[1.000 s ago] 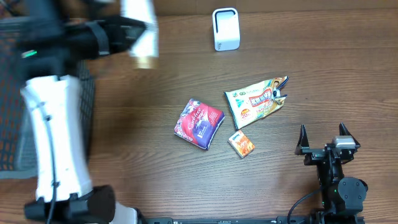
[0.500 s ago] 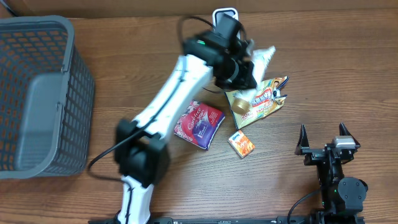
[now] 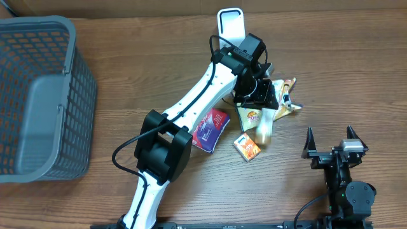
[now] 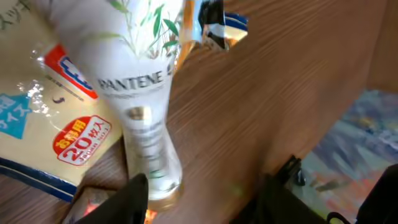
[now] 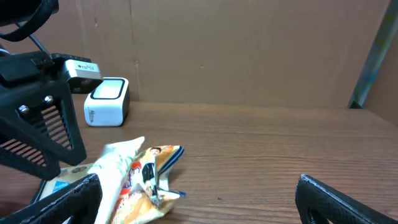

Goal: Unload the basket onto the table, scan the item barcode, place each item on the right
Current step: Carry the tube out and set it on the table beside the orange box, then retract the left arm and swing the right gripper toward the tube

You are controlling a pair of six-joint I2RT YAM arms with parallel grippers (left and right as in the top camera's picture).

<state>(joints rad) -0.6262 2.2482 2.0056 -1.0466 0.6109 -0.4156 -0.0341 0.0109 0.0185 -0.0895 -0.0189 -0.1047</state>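
The tube (image 4: 146,106) is white with green leaves drawn on it, the word PANTENE in grey letters, and a shiny gold cap at its thin end. It is in the air, cap down, over the edge of a yellow snack bag (image 3: 283,102).

The left gripper (image 4: 208,186) is right by the tube. Its two dark fingers (image 4: 138,194) are apart, and between them you can see bare brown wood, so nothing is squeezed. The gold cap is just beside one finger; I cannot tell if they touch. The rest of the tube points away from the fingers, above the snack bag.

The right gripper (image 3: 331,143) sits well apart from the tube, at the near side of the table, with its fingers spread wide and nothing in them.

From above, the white scanner (image 3: 230,25) stands at the far edge, just behind the left arm. Close to the tube lie a small orange box (image 3: 247,146) and a purple pouch (image 3: 211,126). A grey basket (image 3: 38,95) is far off on the left.
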